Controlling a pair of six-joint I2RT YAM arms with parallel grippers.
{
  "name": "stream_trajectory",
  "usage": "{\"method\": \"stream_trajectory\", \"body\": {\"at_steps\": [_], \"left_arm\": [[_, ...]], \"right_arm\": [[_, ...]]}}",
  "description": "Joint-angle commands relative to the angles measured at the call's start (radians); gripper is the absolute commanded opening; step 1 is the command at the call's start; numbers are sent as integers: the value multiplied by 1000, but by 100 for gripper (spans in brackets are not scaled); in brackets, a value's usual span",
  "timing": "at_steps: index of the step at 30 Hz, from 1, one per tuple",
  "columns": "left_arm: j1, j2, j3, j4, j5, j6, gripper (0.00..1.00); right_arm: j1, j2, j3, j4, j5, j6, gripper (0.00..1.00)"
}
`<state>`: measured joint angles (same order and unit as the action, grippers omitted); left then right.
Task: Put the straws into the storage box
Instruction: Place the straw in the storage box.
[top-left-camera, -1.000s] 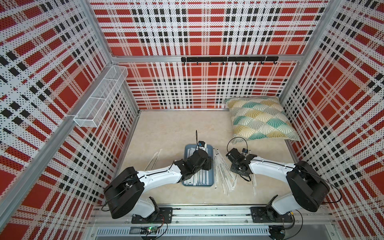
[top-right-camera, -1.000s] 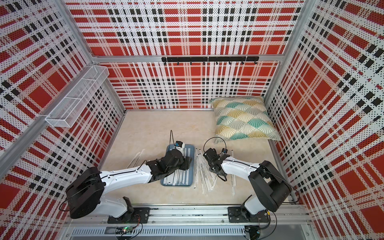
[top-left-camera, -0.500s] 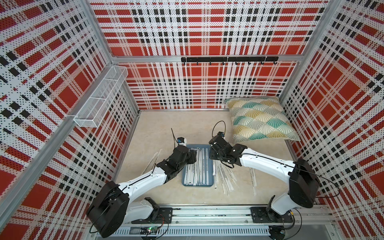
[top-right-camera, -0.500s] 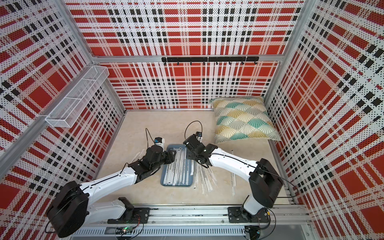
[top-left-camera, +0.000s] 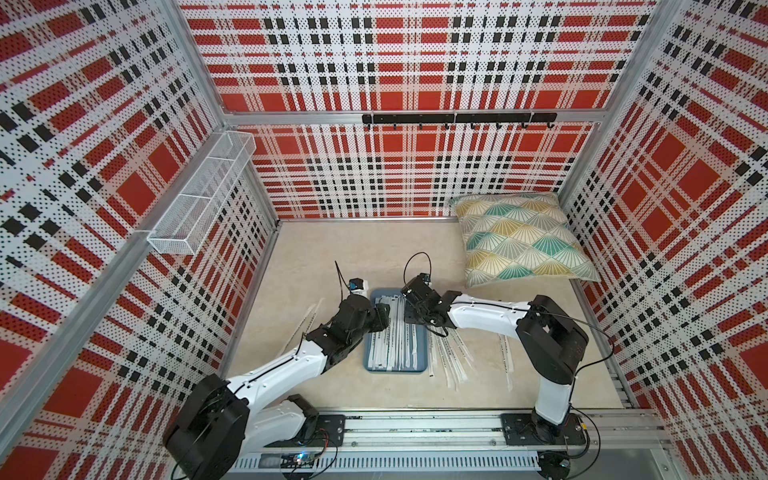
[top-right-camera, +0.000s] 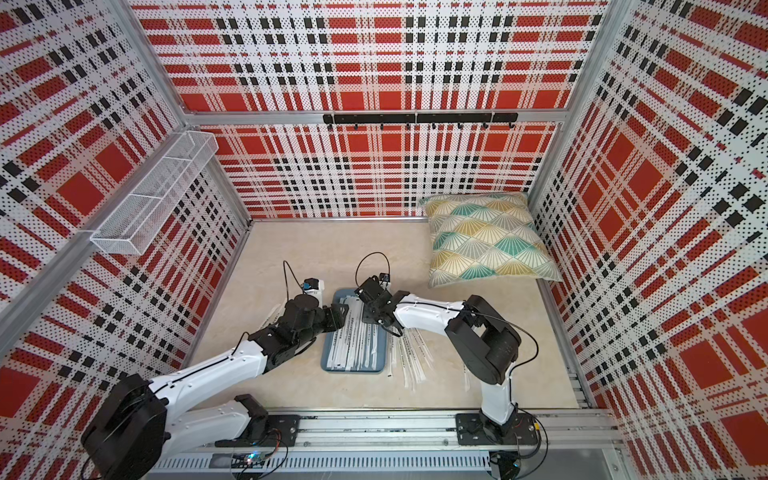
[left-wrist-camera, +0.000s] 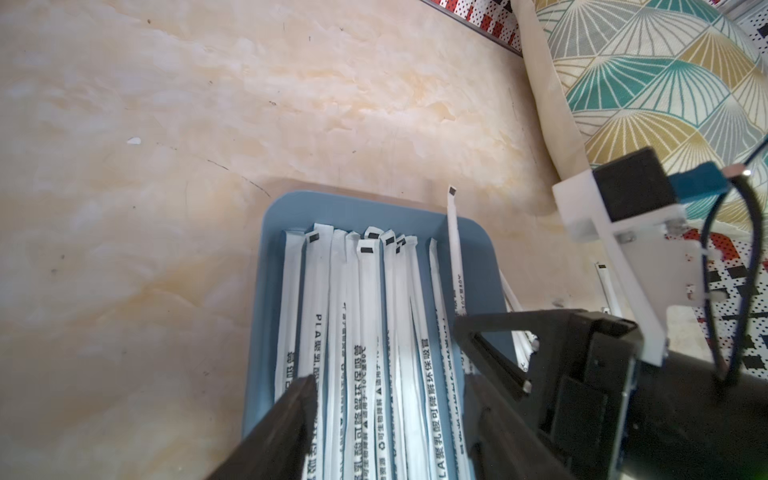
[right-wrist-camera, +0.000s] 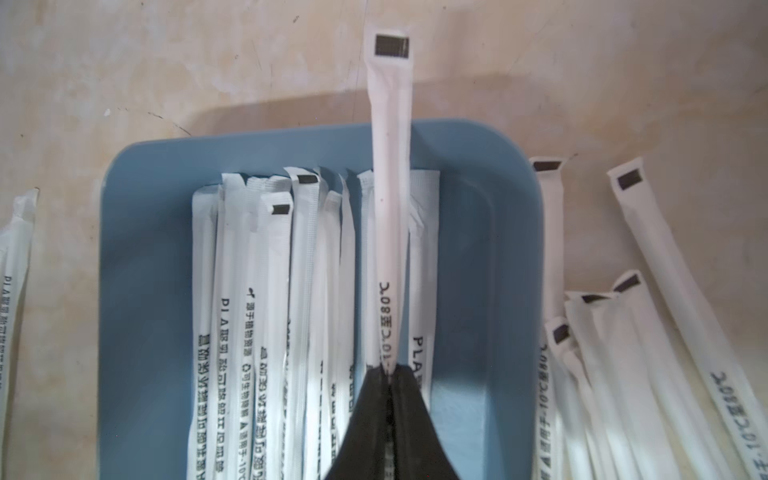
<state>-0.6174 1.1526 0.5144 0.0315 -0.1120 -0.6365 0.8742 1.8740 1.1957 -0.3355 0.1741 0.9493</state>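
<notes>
**Right wrist view: my right pincer (right-wrist-camera: 388, 374) clamped on one straw (right-wrist-camera: 389, 187) over the storage box (right-wrist-camera: 141, 257)**

My right pincer's two black fingers are pressed together on a single paper-wrapped straw, gripping it partway along its printed length. Ahead of the tips the straw runs out above the others and crosses the box's far rim; its black-marked end sticks out past the box, over the table (right-wrist-camera: 124, 62). Beneath this pincer and to its left, the straws in the box (right-wrist-camera: 266, 291) lie packed side by side, lengthwise, their ends close to the far wall. On the pincer's outer side, beyond the box wall, loose straws (right-wrist-camera: 648, 340) lie on the table, fanned out and overlapping.

From the left wrist, my left pincer (left-wrist-camera: 388, 386) has its fingers (left-wrist-camera: 291, 415) standing well apart, low over the same box. Several boxed straws lie between and below them; none is pinched, and whether the fingers touch the paper I cannot tell. Just beside it, toward my other arm, sits the right pincer with its straw.

Both top views show the two pincers near each other above the far half of the slate-blue box; the near half, full of straws, lies behind them toward my bases. In a top view, a few more straws (top-left-camera: 309, 316) lie on the table on the outer side of my left pincer, apart from the box; a patterned pillow (top-left-camera: 519, 241) lies well beyond my right pincer, against the far wall.
</notes>
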Motion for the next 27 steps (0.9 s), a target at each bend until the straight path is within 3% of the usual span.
{"method": "stream_trajectory", "body": {"at_steps": [1, 18, 27], "left_arm": [[5, -7, -9, 12, 5, 0, 61], [5, -20, -20, 20, 6, -12, 61], [8, -32, -12, 2, -2, -8, 61]], "right_arm": [[1, 33, -21, 13, -5, 41, 12], [55, 71, 25, -98, -10, 94, 13], [59, 15, 68, -181, 26, 72, 28]]}}
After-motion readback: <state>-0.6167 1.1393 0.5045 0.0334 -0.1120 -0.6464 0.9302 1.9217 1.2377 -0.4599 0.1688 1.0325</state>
